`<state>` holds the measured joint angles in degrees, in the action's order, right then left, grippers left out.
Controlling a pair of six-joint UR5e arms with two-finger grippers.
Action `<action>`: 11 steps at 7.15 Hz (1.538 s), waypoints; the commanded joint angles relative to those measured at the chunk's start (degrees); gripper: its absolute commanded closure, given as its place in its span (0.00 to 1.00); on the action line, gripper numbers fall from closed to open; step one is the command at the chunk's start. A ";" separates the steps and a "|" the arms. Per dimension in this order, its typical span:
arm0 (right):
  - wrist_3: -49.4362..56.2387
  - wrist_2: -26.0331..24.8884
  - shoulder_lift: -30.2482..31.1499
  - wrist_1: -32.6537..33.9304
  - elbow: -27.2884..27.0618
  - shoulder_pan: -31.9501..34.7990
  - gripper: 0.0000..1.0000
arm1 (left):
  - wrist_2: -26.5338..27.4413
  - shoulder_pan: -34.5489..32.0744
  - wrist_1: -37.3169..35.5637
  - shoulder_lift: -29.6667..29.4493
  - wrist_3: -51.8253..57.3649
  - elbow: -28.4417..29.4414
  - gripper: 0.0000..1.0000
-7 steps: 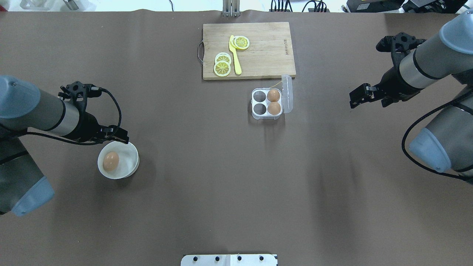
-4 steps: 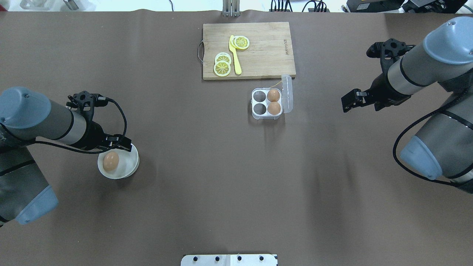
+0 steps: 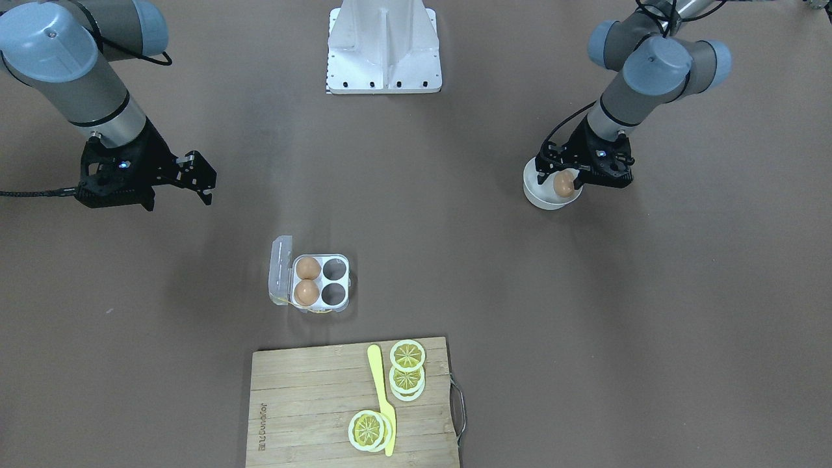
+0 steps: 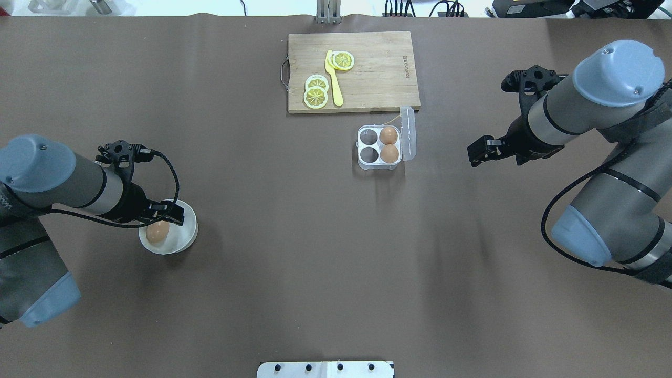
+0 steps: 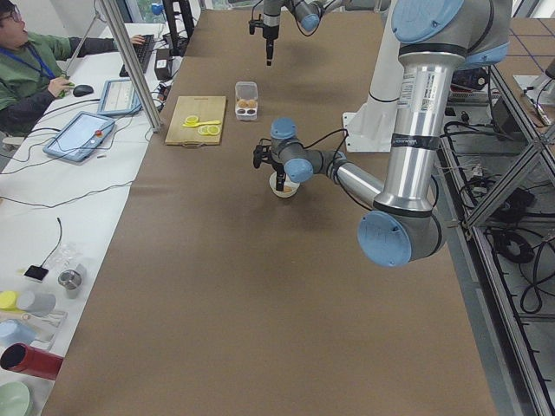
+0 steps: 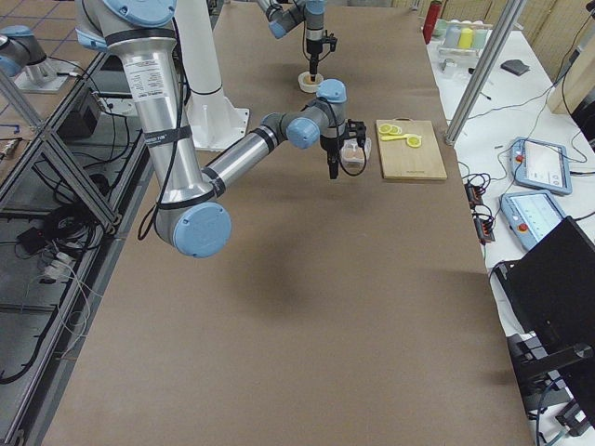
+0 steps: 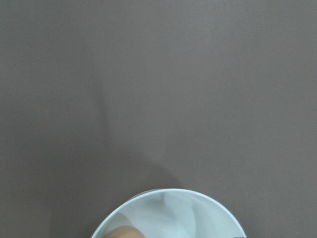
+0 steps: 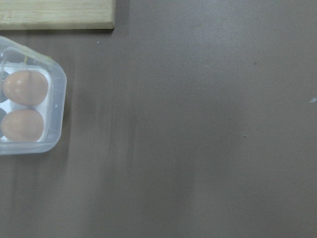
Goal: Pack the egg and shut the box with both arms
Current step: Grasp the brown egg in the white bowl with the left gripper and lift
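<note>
Egg (image 4: 157, 231) number three, light brown, lies in a round white bowl (image 4: 188, 233) on the robot's left side of the brown table (image 4: 294, 273), well apart from the box (image 4: 360, 147). The left gripper (image 3: 564, 175) hangs right over that bowl. In the front-facing view its black fingers (image 3: 545, 171) stand apart, one on either side of the egg, but I cannot tell whether they touch the shell. The left wrist view catches only the bowl's far rim and a sliver of the egg at its bottom edge. The box sits near the table's middle, just in front of a wooden cutting board (image 4: 378, 79). Its clear lid (image 4: 408, 132) is swung open at the edge nearer the robot's right arm. Two brown eggs (image 4: 388, 135) fill the pair of cells beside the lid, and the two cells (image 4: 370, 136) on the other side show as dark rounds. The right gripper (image 4: 474, 155) hovers above bare table on the lid side of the box, near it but clear of it, fingers parted and holding nothing. The right wrist view shows the lid and the two packed eggs at its left edge. Lemon slices (image 4: 316, 94) and a yellow knife (image 4: 334, 79) lie on the board.
</note>
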<state>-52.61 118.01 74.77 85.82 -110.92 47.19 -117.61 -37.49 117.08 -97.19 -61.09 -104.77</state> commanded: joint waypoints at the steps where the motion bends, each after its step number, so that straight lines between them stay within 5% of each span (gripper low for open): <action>1: -0.65 -0.15 -0.06 -0.04 0.09 -0.61 0.01 | 1.75 1.53 -0.10 0.25 0.00 0.01 0.18; 3: -0.65 -0.15 -0.15 -0.04 0.27 -0.87 0.01 | 2.38 2.16 -0.10 0.34 -0.08 0.09 0.18; 4: -0.65 -0.15 -0.15 -0.04 0.36 -0.96 0.01 | 2.38 2.42 -0.18 0.34 -0.08 0.18 0.30; 7: -0.65 -0.15 -0.15 -0.04 0.44 -1.22 0.01 | 2.38 2.33 -0.10 0.43 -0.08 -0.17 1.00; 11: -0.30 -0.15 -0.15 -0.04 0.44 -1.22 0.01 | 2.03 -1.25 0.60 -2.54 -0.08 -4.65 1.00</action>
<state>-53.12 117.86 74.58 85.78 -110.48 45.97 -115.50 -36.94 117.23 -97.81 -61.24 -108.80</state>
